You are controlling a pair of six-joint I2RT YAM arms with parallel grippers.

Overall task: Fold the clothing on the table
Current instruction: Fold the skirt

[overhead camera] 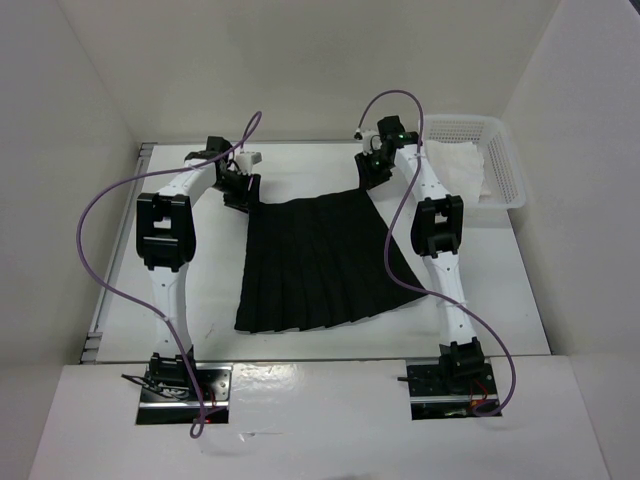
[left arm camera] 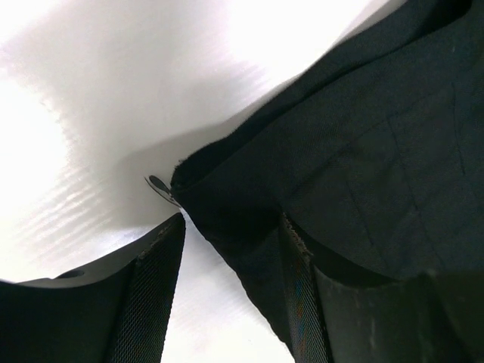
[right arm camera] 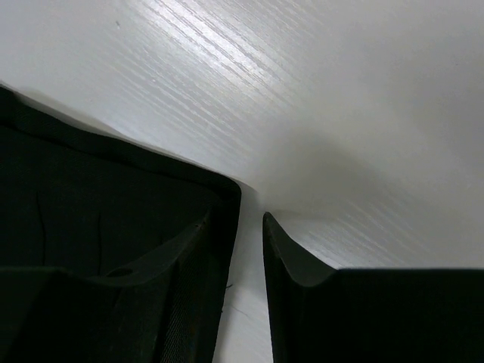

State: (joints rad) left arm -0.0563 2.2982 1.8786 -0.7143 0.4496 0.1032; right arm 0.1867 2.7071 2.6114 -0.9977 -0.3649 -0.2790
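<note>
The clothing, a black pleated skirt (overhead camera: pixel 315 260), lies flat on the white table (overhead camera: pixel 480 290), narrow waistband at the far side and wide hem near me. My left gripper (overhead camera: pixel 240 192) is down at the waistband's left corner. In the left wrist view the skirt (left arm camera: pixel 363 151) has its corner between the open jaws (left arm camera: pixel 233 227), lying against the right finger (left arm camera: pixel 302 302). My right gripper (overhead camera: pixel 372 175) is at the waistband's right corner. There the skirt (right arm camera: pixel 91 181) shows its edge inside the narrow gap of the gripper (right arm camera: pixel 236 223), with bare table still visible beside the right finger (right arm camera: pixel 302 302).
A white perforated basket (overhead camera: pixel 505 170) holding a white cloth (overhead camera: pixel 455 165) stands at the far right of the table, close behind the right arm. White walls enclose the table on three sides. A grey rail (overhead camera: pixel 110 290) runs along the left edge.
</note>
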